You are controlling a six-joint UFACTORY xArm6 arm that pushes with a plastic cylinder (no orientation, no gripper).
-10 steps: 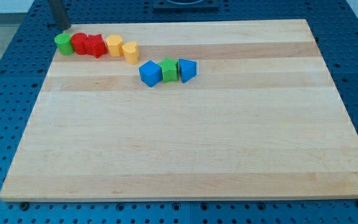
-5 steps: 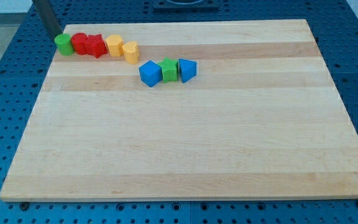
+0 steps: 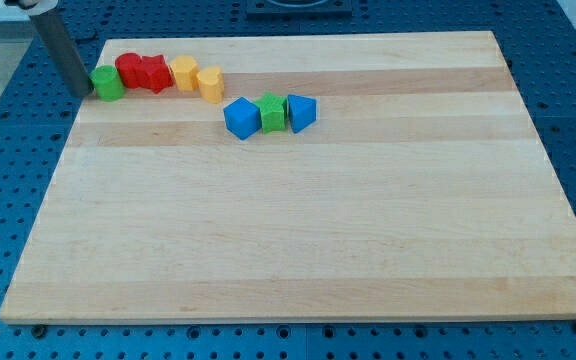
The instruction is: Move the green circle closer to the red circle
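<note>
My tip (image 3: 80,93) sits at the board's (image 3: 298,240) left edge near the top-left corner, just beside the green circle (image 3: 107,83) on its left — touching or nearly so; I cannot tell which. I carry no gripper, only the bare rod, so nothing is held; the rod can only shove.

The green circle lies near the top-left corner, just below and left of the red circle (image 3: 128,69), the two touching or almost touching. Standing on the green circle's far side from the red one looks deliberate: a push toward the view's right and slightly up would press it against its target.

Right of the red circle along the top edge runs a tight row — a second red block (image 3: 155,73) of unclear shape, then two yellow blocks (image 3: 184,72) (image 3: 210,83). Further in from the top edge a blue block (image 3: 241,117), a green block (image 3: 272,111) and another blue block (image 3: 301,112) sit together, well apart from the work. Little remains to do, I judge.
</note>
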